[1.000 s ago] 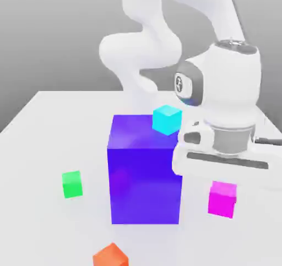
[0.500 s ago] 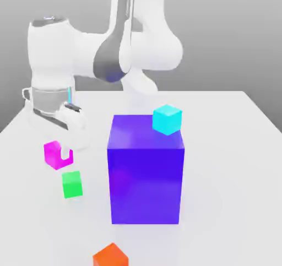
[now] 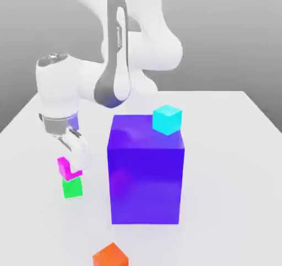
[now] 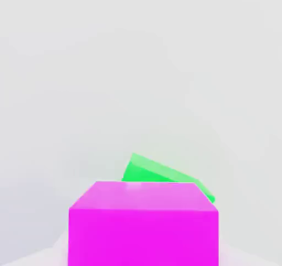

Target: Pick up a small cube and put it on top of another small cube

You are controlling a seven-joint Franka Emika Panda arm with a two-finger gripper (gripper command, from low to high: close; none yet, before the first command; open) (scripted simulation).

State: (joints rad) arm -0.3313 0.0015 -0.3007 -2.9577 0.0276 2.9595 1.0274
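Since half a second ago, the magenta cube (image 3: 68, 168) is being carried lower, clamped tight in the tool (image 3: 75, 161). It is being held just above the green cube (image 3: 72, 187), which lies at six o'clock beneath it on the table (image 3: 231, 149).

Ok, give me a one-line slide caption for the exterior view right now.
Hand shut on the magenta cube, holding it just above the green cube, beside the big blue block.

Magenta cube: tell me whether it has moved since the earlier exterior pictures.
Yes. The small glossy magenta cube, carried by the gripper, went from the exterior view's right of the big blue-purple block to its left, now just above the small glossy green cube.
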